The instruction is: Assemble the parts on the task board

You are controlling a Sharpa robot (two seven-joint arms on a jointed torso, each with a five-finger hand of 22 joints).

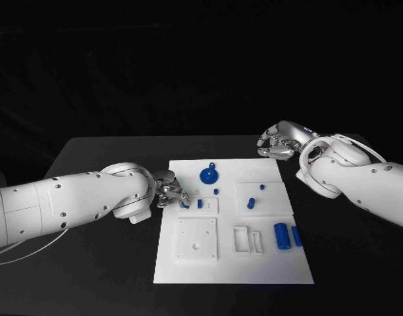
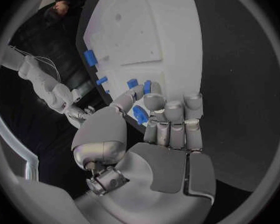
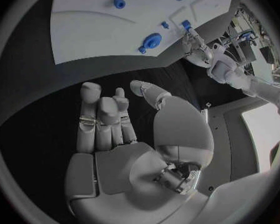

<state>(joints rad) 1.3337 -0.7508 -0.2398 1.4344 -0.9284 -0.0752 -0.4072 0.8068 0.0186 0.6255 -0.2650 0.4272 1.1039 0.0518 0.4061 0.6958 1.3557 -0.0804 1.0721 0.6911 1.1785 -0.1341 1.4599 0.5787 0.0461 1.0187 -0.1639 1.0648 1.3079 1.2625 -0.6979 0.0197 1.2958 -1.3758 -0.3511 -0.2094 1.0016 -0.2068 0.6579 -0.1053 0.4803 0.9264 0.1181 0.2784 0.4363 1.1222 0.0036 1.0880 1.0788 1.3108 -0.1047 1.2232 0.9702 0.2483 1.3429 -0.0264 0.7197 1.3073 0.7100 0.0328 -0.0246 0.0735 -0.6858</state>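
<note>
1. My left hand (image 2: pixel 154 115) sits at the left edge of the task board (image 1: pixel 231 262), fingers curled together, and a small blue part (image 2: pixel 140 115) is pinched between the thumb and the fingers, over the board's left edge about halfway along it.
2. I judge that part to be light, rigid plastic, smooth enough to slip or twist in metal fingers. It needs a firm pinch across its flat sides, held low, with the end that goes into the board left free.
3. My right hand (image 3: pixel 118 119) hovers off the board's far right corner, over the black table (image 1: pixel 97 158), fingers loosely curved and apart, holding nothing.
4. The board is a flat white plate with raised white blocks and recesses.
5. On its far part lies a round blue wheel-like part (image 1: pixel 208 175) with a small handle. A short blue peg (image 1: pixel 251 203) stands near the middle.
6. Two blue cylinders (image 1: pixel 286 236) lie side by side near the right edge. These look round and likely to roll, so I would take each across its middle.
7. A small blue piece (image 1: pixel 199 203) stands just beside my left hand; whether it is seated I cannot tell.
</note>
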